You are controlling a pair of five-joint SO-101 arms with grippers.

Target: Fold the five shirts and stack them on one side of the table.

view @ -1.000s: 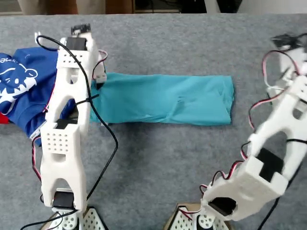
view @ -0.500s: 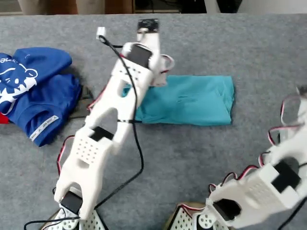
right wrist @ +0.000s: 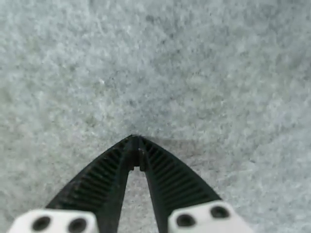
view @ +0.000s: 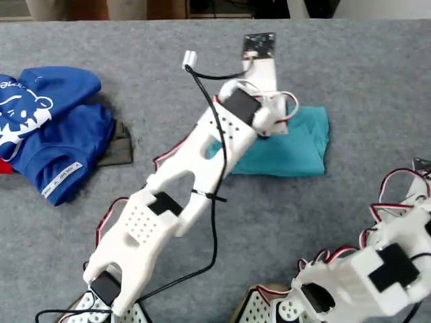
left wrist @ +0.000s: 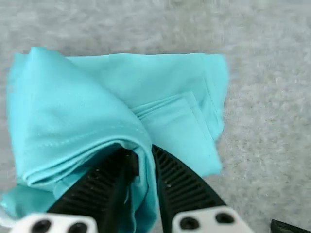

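Worktop (view: 168, 60) is grey and fuzzy. The teal shirt (view: 300, 148) lies on it nearer the far edge than the near one, right of the middle. The left claw (left wrist: 141, 158) is clamped on a doubled layer of the teal shirt. Cloth bunches over its dark fingers (left wrist: 177, 182), and the gripped fold stands raised above the flat part. In the high view the left arm (view: 202, 155) stretches diagonally from the near edge over the shirt's end toward the far edge. The right claw (right wrist: 137, 154) is narrowed with its tips touching, above bare worktop. The right arm (view: 377, 269) sits by the near right corner. Blue shirts (view: 57, 128) are heaped at the left edge, the top one with white print. A dark cloth (view: 120, 149) sticks out from under them, and a red scrap (view: 4, 167) shows at the very left edge.
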